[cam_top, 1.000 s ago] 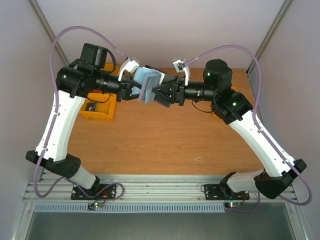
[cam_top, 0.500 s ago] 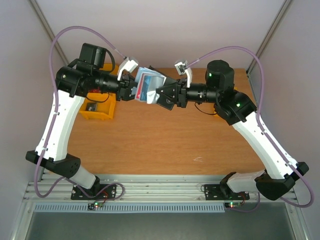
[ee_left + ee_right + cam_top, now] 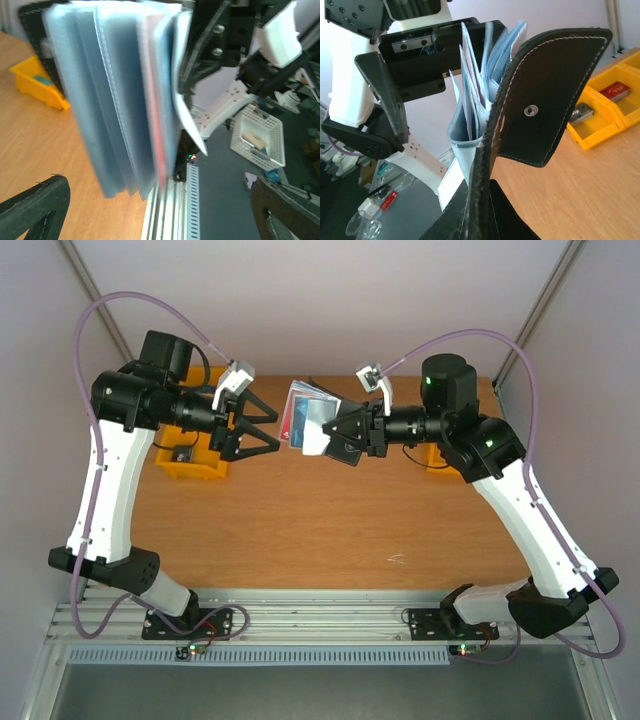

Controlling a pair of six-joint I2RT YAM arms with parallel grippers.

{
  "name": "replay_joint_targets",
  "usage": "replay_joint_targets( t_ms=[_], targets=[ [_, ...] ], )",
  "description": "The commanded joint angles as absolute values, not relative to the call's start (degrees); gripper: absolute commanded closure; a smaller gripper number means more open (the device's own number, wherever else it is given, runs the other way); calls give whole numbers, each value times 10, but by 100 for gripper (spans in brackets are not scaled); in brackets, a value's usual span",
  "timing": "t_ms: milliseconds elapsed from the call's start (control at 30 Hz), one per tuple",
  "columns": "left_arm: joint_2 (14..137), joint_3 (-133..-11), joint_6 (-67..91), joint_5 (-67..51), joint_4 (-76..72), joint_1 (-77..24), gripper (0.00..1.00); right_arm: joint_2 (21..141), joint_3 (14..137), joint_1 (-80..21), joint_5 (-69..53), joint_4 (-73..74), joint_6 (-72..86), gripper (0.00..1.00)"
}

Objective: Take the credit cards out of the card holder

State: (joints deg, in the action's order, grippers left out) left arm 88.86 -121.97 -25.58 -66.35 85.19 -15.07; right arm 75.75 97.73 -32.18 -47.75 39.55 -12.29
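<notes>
wooden table (image 3: 300,530) had a yellow bin (image 3: 190,468) at far left and another (image 3: 437,458) at far right, with pale lilac walls (image 3: 330,300) around. right gripper (image 3: 335,437) was clamped on the card holder (image 3: 312,422), held fanned open in the air above far centre, credit cards (image 3: 288,418) red and pale in its sleeves. left gripper (image 3: 272,432) was spread wide, empty, just left of the holder, apart from it.

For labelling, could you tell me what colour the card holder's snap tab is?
Snap tab: black, pale stitching; best in right wrist view.
</notes>
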Motion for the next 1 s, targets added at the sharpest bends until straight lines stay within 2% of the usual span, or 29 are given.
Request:
replay_joint_targets(
  t_ms=[0,100,267,567,600,700,733,800,867,967],
  targets=[
    [870,-1241,-418,-736,952,-152,1,766,1007,-319,-545,417,-155,99],
    [867,-1217,-354,-728,888,-153,1,766,1010,-320,-570,412,-158,99],
    [868,-1186,-226,-639,789,-189,1,771,1006,-326,-601,395,-153,99],
    [880,-1191,-225,-630,790,-218,2,775,1004,-336,-636,389,-165,99],
    [880,-1193,-230,-638,795,-217,6,774,1004,-336,-637,393,-169,99],
    [879,-1202,-249,-669,814,-218,29,774,1005,-336,-637,402,-179,99],
    [877,-1204,-253,-683,820,-217,48,774,1005,-336,-637,402,-179,99],
    [875,-1203,-264,-706,829,-217,77,775,1006,-337,-633,404,-180,99],
    [873,-1201,-269,-710,834,-217,97,774,1006,-336,-619,412,-185,96],
    [867,-1193,-268,-673,832,-217,100,767,1006,-332,-563,433,-197,75]
  ],
)
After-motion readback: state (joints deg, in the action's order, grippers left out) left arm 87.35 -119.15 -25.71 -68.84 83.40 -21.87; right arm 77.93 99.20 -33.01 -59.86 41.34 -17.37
